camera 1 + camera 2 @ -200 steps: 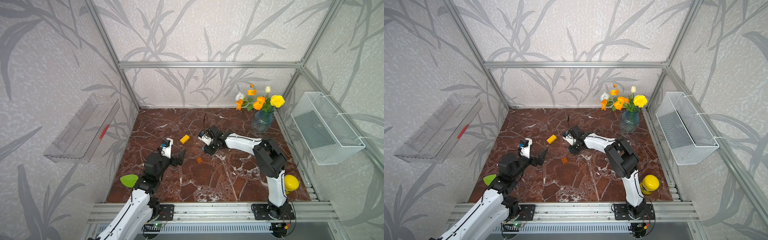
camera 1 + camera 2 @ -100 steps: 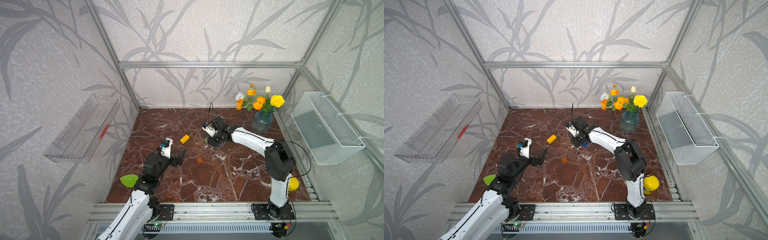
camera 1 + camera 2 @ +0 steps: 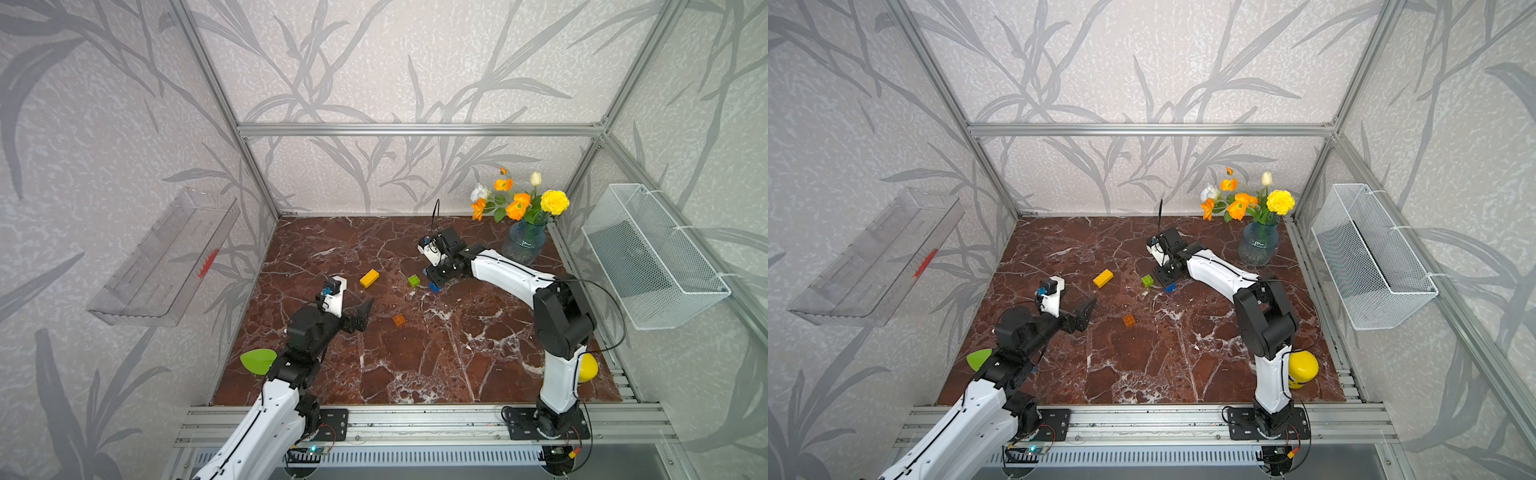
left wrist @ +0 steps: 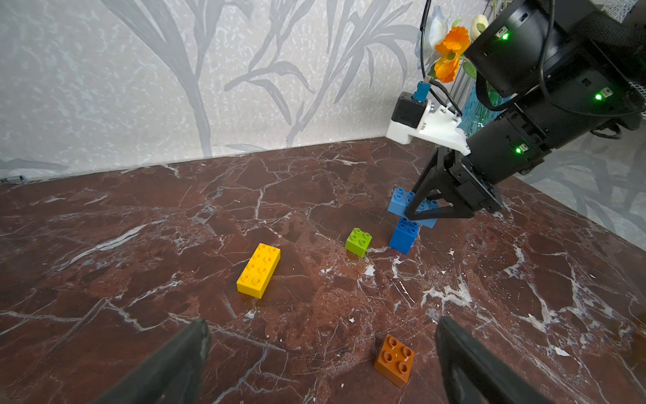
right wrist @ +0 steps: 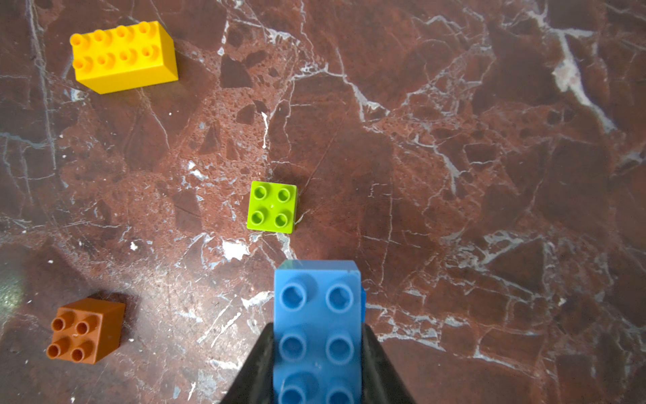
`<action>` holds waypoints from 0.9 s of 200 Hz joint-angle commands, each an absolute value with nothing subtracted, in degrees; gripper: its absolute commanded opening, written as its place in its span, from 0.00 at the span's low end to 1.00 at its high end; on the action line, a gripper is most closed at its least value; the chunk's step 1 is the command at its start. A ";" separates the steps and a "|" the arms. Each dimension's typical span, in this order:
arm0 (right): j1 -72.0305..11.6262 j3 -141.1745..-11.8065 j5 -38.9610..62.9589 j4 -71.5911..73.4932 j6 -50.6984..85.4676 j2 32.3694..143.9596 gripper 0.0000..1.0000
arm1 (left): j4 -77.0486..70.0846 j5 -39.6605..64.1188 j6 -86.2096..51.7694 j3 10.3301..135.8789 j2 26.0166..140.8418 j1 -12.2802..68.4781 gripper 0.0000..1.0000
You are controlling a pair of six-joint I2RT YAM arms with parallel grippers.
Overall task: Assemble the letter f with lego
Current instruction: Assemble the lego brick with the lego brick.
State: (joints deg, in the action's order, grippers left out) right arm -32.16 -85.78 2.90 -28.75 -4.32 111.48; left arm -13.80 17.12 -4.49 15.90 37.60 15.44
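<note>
Your right gripper (image 4: 416, 210) has its jaws partly closed, clamping the glossy, studded long blue brick (image 5: 316, 332). It holds that brick in the air, clear of the small blue brick (image 3: 435, 286), right of centre in both top views. The studs are not seated. Your left gripper (image 4: 321, 323) stands wide and empty. The green cube (image 5: 272, 207), orange cube (image 5: 85, 330) and long yellow brick (image 5: 122, 56) lie apart on veined marble (image 4: 140, 245). From above, the gripper hides the long blue brick.
</note>
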 commanded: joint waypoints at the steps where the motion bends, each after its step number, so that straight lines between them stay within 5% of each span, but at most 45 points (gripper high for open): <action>1: -31.26 -84.91 3.13 -27.77 -3.60 111.57 0.25 | -15.43 20.94 -3.62 16.01 38.60 15.65 0.99; 180: -29.97 -84.29 6.33 -27.05 -4.15 115.13 0.25 | -16.66 33.16 -2.20 19.33 47.24 15.91 0.99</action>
State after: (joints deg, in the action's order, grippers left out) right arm -30.26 -84.64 6.09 -27.14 -4.34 113.89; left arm -15.66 32.14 -3.05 17.54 47.20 15.70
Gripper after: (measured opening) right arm 0.354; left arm 0.993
